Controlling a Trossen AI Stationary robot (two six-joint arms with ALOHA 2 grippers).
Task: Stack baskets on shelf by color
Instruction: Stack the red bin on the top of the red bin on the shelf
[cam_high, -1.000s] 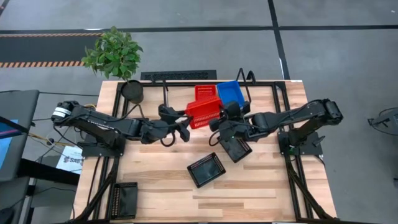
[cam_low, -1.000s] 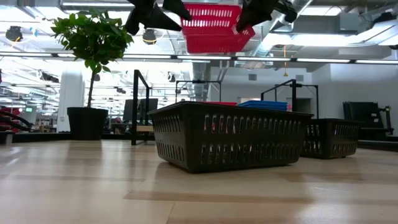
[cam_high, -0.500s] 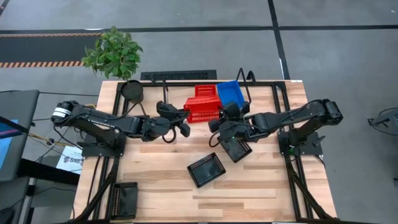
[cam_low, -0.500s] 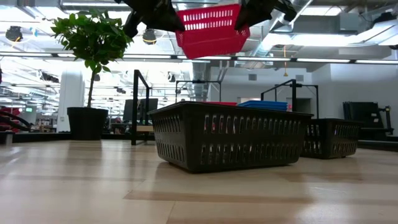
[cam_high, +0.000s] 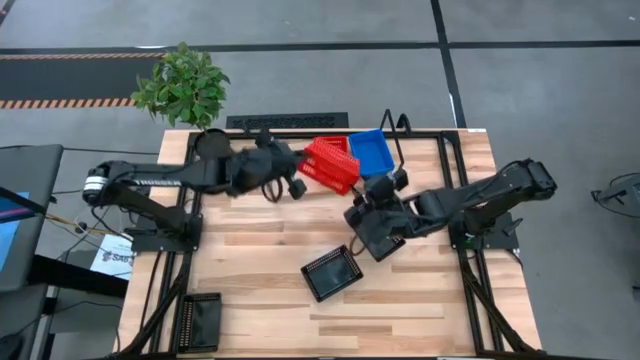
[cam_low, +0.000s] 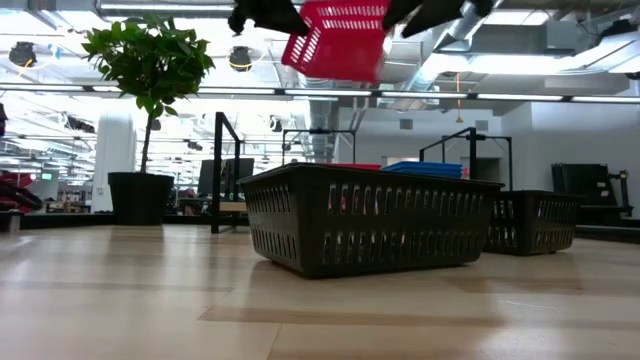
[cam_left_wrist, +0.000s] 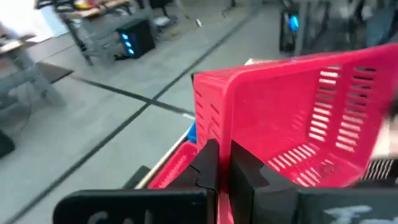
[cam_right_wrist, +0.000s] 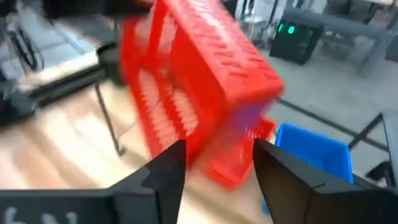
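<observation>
A red basket (cam_high: 332, 165) hangs tilted high above the table's far middle, with my left gripper (cam_left_wrist: 225, 155) shut on its left end. My right gripper (cam_right_wrist: 214, 162) stands open just off the basket's right end and touches nothing. Below, a second red basket (cam_left_wrist: 173, 169) and a blue basket (cam_high: 372, 150) sit side by side on the shelf (cam_high: 400, 122), a black wire frame at the far edge. One black basket (cam_high: 332, 272) stands on the table's near middle, and another (cam_high: 378, 238) lies under my right arm. My left gripper pinches the red basket's end wall (cam_left_wrist: 225, 134) at its rim between the two fingers, one finger on each face of the wall. The fingers come nearly level from the table's left. The basket is lifted clear and tilted, sticking out beyond the fingers toward the right.
A potted plant (cam_high: 185, 88) stands at the far left corner. A third black basket (cam_high: 200, 320) sits at the near left corner. Bare wood (cam_high: 250, 260) lies across the table's middle and near right.
My left gripper has shut on the red basket's left end, then risen and swung toward the far edge with it. My right gripper has opened, let go of the basket's right end and drawn back a little. The basket has tipped and turned about.
</observation>
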